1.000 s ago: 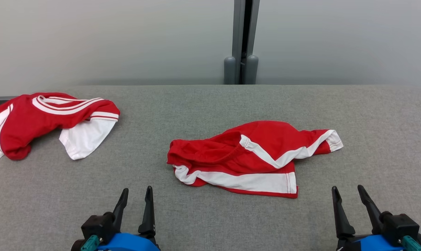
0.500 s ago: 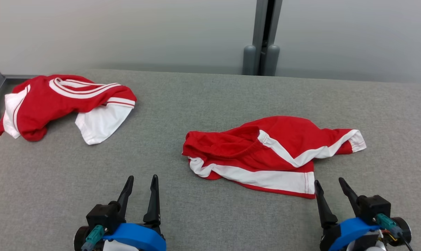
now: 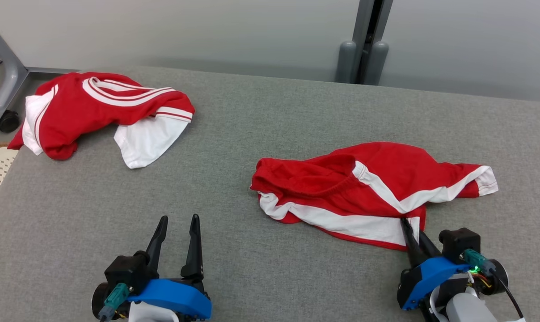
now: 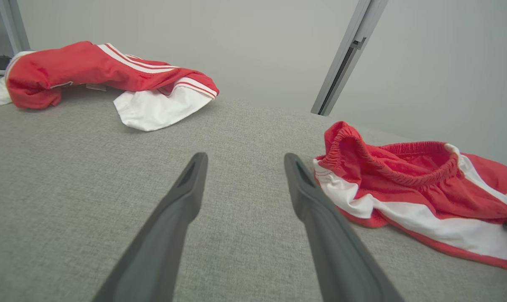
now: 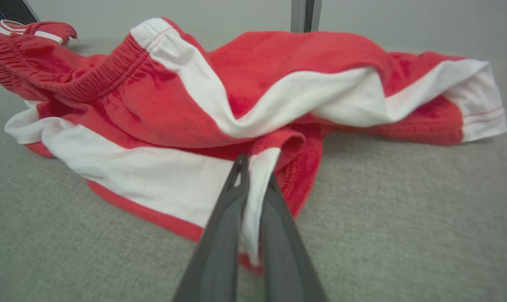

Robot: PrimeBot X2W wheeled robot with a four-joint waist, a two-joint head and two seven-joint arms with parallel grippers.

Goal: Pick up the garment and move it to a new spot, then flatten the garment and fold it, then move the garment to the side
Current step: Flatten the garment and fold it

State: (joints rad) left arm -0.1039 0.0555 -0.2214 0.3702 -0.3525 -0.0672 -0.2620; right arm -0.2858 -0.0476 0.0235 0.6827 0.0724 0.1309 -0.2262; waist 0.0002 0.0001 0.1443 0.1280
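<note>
The garment (image 3: 373, 188), red shorts with white stripes and an elastic waistband, lies crumpled on the grey table right of centre. My right gripper (image 3: 407, 224) is at its near right corner, fingers pinched together on the white hem. In the right wrist view the right gripper (image 5: 255, 165) has the garment's (image 5: 236, 84) white edge fabric squeezed between its two fingers. My left gripper (image 3: 178, 219) stands open over bare table, well left of the garment. The left wrist view shows the left gripper (image 4: 245, 157) open with the garment (image 4: 404, 184) off to its right.
A second red and white garment (image 3: 104, 107) lies bunched at the table's far left corner. The grey fabric table (image 3: 270, 116) ends at a pale wall with a grey post (image 3: 364, 44). A metal frame with a caster (image 3: 4, 67) stands off the left edge.
The head camera has shifted, so the whole scene slid. My right gripper moved forward to the garment's near hem and closed on it. The left gripper stays open.
</note>
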